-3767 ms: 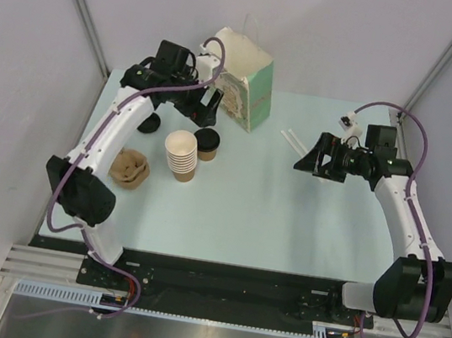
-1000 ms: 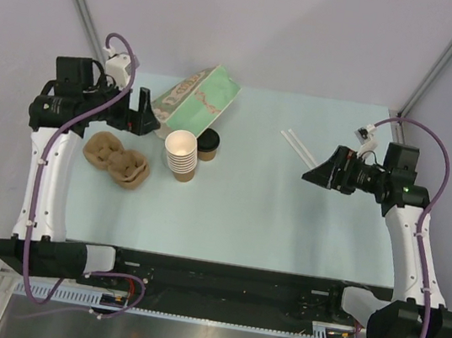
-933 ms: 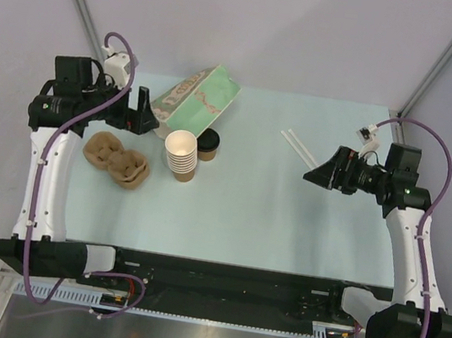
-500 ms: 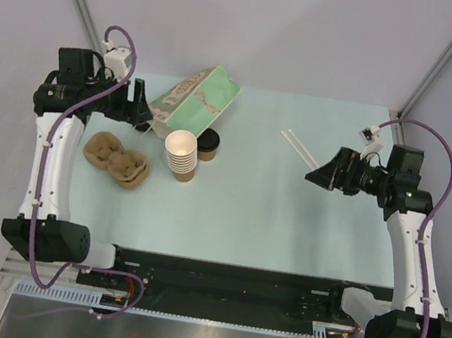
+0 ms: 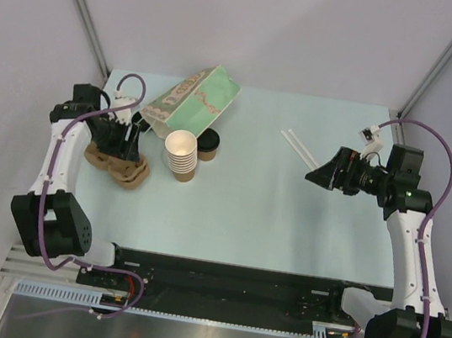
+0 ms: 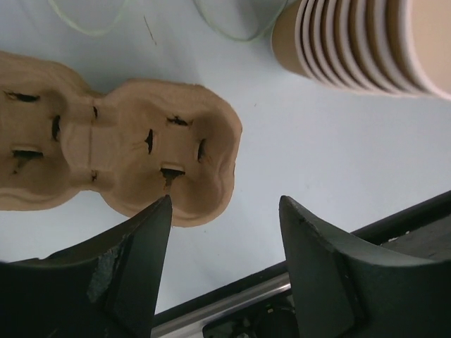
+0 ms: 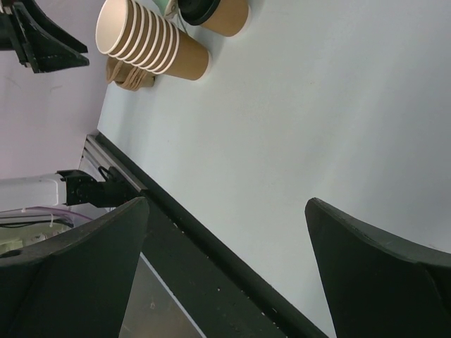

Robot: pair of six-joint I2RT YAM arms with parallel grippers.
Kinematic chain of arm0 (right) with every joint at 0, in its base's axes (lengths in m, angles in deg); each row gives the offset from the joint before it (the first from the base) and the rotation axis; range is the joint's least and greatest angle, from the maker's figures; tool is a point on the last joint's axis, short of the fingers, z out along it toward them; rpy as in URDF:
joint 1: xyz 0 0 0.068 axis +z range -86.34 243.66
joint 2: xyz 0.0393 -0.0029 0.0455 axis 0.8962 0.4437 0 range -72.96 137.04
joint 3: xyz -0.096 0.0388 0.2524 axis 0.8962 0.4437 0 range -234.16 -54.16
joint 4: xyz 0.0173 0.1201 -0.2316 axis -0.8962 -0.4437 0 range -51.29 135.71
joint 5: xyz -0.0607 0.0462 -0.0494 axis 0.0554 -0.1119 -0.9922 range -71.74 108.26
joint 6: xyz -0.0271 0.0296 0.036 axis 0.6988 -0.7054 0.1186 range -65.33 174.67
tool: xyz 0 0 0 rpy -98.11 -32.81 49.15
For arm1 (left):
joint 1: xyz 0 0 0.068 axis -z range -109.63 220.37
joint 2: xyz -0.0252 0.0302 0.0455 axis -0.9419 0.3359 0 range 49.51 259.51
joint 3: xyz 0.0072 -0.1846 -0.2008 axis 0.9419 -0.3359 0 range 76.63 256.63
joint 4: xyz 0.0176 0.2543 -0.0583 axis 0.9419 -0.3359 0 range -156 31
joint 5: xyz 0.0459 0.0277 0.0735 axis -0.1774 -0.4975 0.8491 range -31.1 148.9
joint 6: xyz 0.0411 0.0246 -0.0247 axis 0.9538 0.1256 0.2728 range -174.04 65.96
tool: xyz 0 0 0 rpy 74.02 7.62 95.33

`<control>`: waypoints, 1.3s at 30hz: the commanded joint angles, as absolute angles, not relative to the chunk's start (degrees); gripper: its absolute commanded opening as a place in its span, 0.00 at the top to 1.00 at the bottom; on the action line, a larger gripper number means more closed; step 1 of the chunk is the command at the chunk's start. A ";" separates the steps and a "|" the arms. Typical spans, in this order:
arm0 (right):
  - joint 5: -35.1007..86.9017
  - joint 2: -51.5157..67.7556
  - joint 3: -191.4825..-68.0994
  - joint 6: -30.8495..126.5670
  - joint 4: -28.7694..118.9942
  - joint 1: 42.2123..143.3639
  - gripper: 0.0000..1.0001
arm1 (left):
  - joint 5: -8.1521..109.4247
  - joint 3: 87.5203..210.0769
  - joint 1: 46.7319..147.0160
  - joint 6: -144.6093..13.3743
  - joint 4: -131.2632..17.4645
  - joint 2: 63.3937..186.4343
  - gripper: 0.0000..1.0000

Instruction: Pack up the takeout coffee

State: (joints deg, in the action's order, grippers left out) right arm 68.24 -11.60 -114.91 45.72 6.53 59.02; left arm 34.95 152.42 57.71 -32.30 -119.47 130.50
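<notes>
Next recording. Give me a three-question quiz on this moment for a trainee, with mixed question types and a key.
1. True or false: the right gripper holds the lidded coffee cup.
2. Which thing stands right next to the lidded coffee cup? A) the stack of nested cups B) the straws C) the right gripper
3. Fill in: the left gripper, jaws apart, hangs above the brown pulp ___.
Key: 1 false, since it is open and far from the cup; 2 A; 3 carrier.
</notes>
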 commanded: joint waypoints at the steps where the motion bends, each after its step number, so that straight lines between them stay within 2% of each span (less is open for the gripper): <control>1: 68.53 -11.44 -115.15 46.06 7.30 58.83 0.00 | 36.40 149.41 57.72 -26.01 -116.84 129.40 0.32; 15: 68.97 -10.12 -115.15 45.36 7.83 58.83 0.00 | 36.22 143.87 58.95 -23.80 -113.76 132.74 0.42; 22: 68.97 -9.77 -115.15 45.53 8.00 58.83 0.00 | 36.66 142.72 59.74 -23.80 -112.35 133.53 0.50; 29: 69.06 -9.59 -115.15 45.53 8.09 58.83 0.00 | 37.45 141.76 60.53 -23.28 -111.83 134.32 0.53; 36: 68.97 -9.77 -115.15 45.45 8.00 58.83 0.00 | 37.10 144.30 60.62 -22.92 -114.11 132.31 0.75; 37: 68.97 -9.77 -115.15 45.44 8.09 58.83 0.00 | 37.01 144.83 60.71 -22.92 -115.07 131.26 0.82; 39: 69.23 -9.59 -115.15 45.27 8.35 58.83 0.00 | 37.19 146.76 60.71 -23.10 -116.30 130.02 0.89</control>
State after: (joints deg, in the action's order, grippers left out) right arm 68.28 -9.61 -114.91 45.66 6.79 59.02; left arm 37.79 142.28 60.53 -24.39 -114.03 134.02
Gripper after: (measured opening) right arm 0.994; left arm 0.178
